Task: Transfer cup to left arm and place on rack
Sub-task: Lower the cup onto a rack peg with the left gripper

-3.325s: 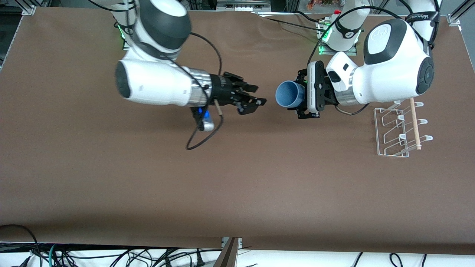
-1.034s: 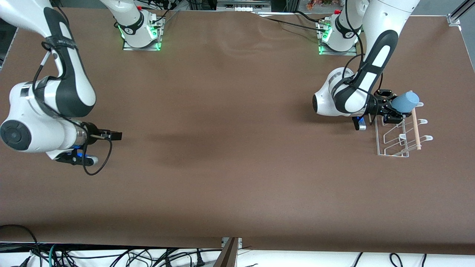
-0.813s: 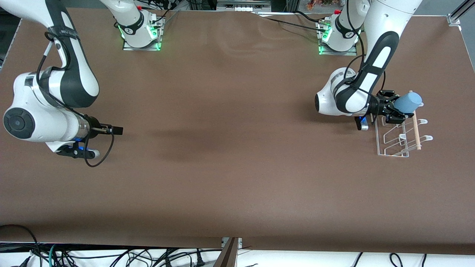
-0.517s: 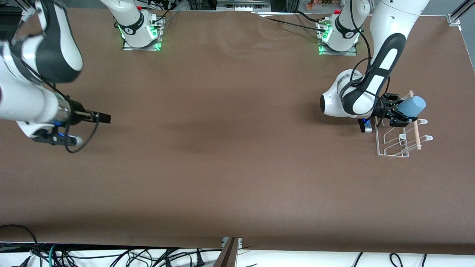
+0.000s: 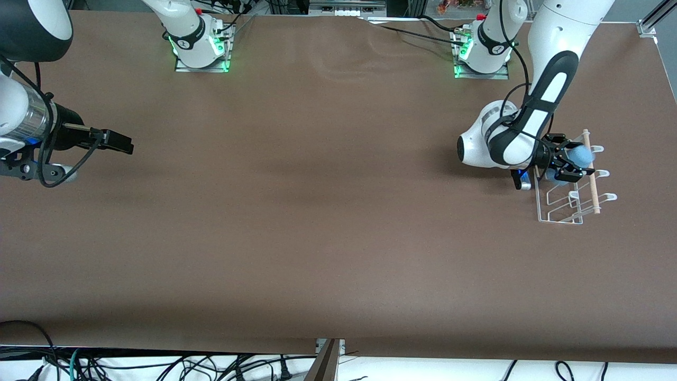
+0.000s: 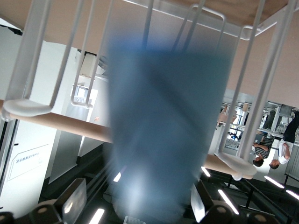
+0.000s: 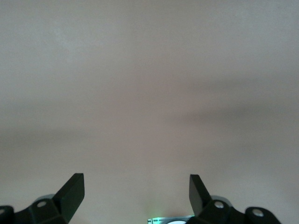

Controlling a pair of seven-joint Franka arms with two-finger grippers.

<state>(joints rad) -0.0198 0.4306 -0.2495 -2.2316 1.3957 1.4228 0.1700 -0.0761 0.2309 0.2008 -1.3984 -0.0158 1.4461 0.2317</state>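
Plastic and light by the look of it, the cup (image 5: 582,154) (thin-walled, likely slick) sits released by the left gripper (image 5: 571,163) on the rack (image 5: 560,203), while the right gripper (image 5: 119,142) waits spread

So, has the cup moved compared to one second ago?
Yes. Just released by the left gripper, the cup has come down toward the front camera along the rack's dowel, now among the prongs.
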